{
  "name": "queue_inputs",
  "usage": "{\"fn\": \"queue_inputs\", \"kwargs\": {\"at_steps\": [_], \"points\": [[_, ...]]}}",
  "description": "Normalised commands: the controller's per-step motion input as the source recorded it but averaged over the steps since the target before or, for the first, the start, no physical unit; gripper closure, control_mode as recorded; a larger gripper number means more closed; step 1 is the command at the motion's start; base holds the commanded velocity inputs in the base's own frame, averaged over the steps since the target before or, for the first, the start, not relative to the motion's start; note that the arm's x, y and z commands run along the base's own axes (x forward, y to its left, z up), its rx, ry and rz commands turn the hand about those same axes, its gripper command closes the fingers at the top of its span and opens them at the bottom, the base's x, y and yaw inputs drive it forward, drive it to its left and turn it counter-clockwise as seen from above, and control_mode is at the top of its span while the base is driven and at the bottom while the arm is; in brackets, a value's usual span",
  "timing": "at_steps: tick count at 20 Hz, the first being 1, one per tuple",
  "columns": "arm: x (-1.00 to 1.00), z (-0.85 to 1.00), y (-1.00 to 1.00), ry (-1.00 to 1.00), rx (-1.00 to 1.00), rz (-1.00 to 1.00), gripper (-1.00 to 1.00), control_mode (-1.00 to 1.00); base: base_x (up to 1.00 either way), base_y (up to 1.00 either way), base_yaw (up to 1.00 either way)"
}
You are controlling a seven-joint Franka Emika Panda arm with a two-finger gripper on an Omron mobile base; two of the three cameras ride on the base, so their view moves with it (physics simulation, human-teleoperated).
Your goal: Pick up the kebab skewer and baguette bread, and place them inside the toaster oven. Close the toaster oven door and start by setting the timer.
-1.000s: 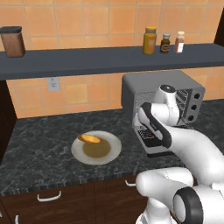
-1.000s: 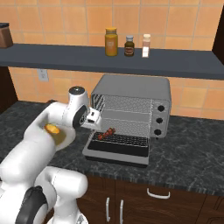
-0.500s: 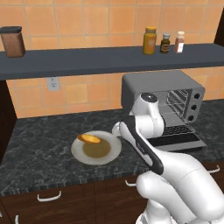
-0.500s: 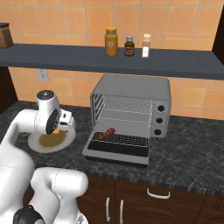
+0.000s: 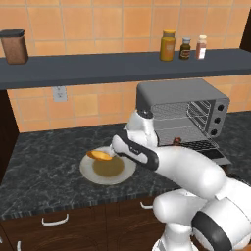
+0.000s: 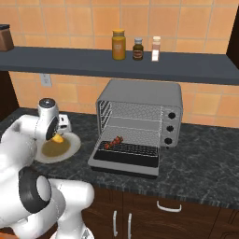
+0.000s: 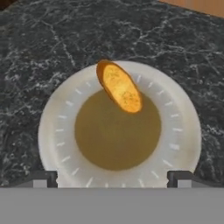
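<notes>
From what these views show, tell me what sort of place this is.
A rendered home kitchen, most likely: a toaster oven on a dark stone counter, a tiled wall, and spice jars on a shelf.

- The baguette bread [image 7: 119, 86] is seen lying uncovered on the plate [image 7: 52, 131], partly over the rim; nothing is stacked on it; the widely spread gripper [image 7: 112, 178] is held above the plate with open air between.
- Bare dark counter [image 5: 44, 166] is found left of and nearer than the plate.
- The toaster oven [image 6: 140, 122] stands to the right; its lowered toaster oven door [image 6: 123, 161] juts toward the near counter edge; the cavity is left open, with the kebab skewer [image 6: 113, 141] lying on the rack.
- Headroom is capped by the shelf [image 5: 98, 68] above.
</notes>
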Motion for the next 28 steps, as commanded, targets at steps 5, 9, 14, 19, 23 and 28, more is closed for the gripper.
{"fn": "queue_inputs", "kwargs": {"at_steps": [5,9,14,19,23,28], "points": [[0.95,-0.12,0.38,0.13,-0.16,0.12,-1.0,-1.0,0.0,0.0,0.0],[0.73,-0.35,0.28,0.11,-0.17,0.11,-1.0,-1.0,0.0,0.0,0.0],[0.24,-0.41,0.31,0.06,-0.09,0.12,-1.0,-1.0,0.0,0.0,0.0],[0.32,-0.51,0.1,0.05,-0.05,0.1,-1.0,-1.0,0.0,0.0,0.0],[0.13,-0.45,0.01,0.04,-0.02,0.06,-1.0,-1.0,0.0,0.0,0.0],[0.21,-0.23,0.13,0.04,0.0,0.01,-1.0,-1.0,0.0,0.0,0.0]]}}
